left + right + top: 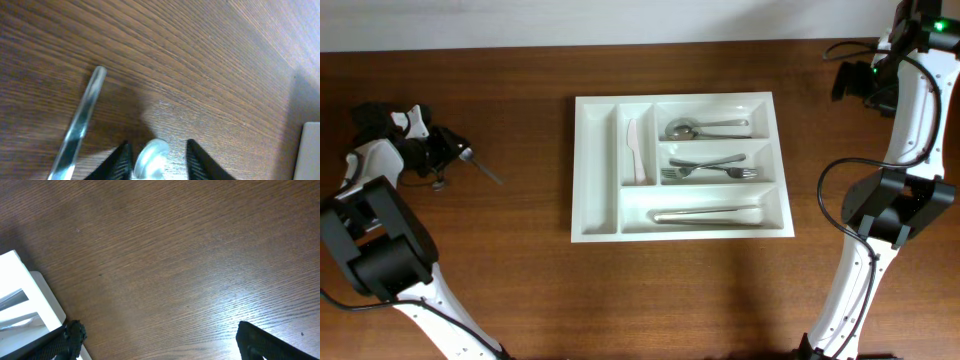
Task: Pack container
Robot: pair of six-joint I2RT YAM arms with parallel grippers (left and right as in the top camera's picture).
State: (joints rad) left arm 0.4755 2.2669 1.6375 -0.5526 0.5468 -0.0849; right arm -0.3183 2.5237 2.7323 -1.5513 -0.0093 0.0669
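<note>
Start at the far left of the counter [520, 290]. Your left gripper [455, 153] sits low over the wood. In its wrist view the fingertips [124, 159] stand half-open on either side of a rounded utensil end [152, 156], with a sliver of gap on one side (bracketed rather than gripped, I'd say). Just beside it a second handle [80, 127] lies flat, its long axis running away from the gripper at a slight slant. From above, one thin shaft [483, 168] angles off the gripper toward the lower right, though you can't tell which of the two pieces it is.

The container [598, 175] lies to the right of that gripper, well apart, with its long side running left to right. Its nearest compartment, the upright one on the left edge, is bare. The next holds a white knife [636, 150], and the three horizontal ones hold a spoon [705, 128], forks [710, 170] and a long metal piece [708, 215].

Further right, your right gripper [160, 347] hangs with its jaws wide and nothing between them, over bare wood off the container's right side.

The left arm is plainly nearer the loose cutlery, so the carry is rightward, and the piece's axis will probably need turning to match whichever slot you choose
</note>
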